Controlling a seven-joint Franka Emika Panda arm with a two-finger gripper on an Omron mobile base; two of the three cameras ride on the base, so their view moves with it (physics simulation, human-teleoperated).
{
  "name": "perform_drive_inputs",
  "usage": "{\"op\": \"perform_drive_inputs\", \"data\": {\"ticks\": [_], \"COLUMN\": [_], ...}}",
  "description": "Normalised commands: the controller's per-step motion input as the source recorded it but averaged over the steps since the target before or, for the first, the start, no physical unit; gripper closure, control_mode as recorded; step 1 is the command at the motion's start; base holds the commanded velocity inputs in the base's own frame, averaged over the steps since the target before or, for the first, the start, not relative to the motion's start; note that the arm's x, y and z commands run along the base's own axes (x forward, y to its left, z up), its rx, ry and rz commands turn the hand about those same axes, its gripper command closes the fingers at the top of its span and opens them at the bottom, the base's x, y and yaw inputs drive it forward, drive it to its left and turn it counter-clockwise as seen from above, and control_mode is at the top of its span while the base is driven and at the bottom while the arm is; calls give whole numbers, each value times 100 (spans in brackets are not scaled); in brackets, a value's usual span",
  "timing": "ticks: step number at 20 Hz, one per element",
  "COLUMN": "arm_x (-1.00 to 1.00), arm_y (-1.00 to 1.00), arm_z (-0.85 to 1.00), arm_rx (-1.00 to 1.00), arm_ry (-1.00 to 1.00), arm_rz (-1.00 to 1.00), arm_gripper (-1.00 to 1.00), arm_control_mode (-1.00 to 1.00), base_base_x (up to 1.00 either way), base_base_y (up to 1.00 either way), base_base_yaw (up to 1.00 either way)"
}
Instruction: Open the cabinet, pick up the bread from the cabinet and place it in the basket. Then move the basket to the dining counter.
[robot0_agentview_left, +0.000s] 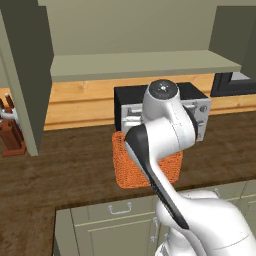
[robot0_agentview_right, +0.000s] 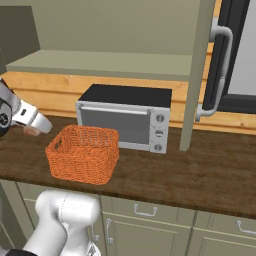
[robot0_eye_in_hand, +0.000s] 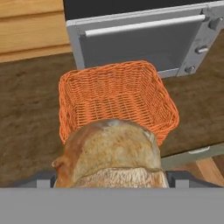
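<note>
Bread (robot0_eye_in_hand: 109, 153) is held between wide-spread jaws of the gripper (robot0_eye_in_hand: 110, 179), just short of the near rim of the empty basket (robot0_eye_in_hand: 116, 98) before the toaster oven (robot0_eye_in_hand: 144, 39); it should be carried over centre, lowered, then released.

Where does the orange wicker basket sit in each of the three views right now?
Left base view: the basket is at centre, on the dark worktop, largely hidden behind the arm.
Right base view: the basket is left of centre, in front of the toaster oven's left end.
Hand view: the basket is at centre, just beyond the bread.
Shared landmark: the toaster oven, right behind the basket.
</note>
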Motion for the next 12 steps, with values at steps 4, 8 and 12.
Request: {"op": "perform_drive_inputs", "data": {"ticks": [4,8,12], "arm_x": [73,90,88], "arm_y": [-10,-5,0], "arm_z": [-62,-51,-53], "arm_rx": [-5,-3,-5], "arm_ry": [3,11,17], "arm_rz": [0,0,0], "arm_gripper": [100,100,100], "arm_control_mode": [-100,-100,-100], "base_base_x": [0,0,0], "base_base_y": [0,0,0], "base_base_yaw": [0,0,0]}}
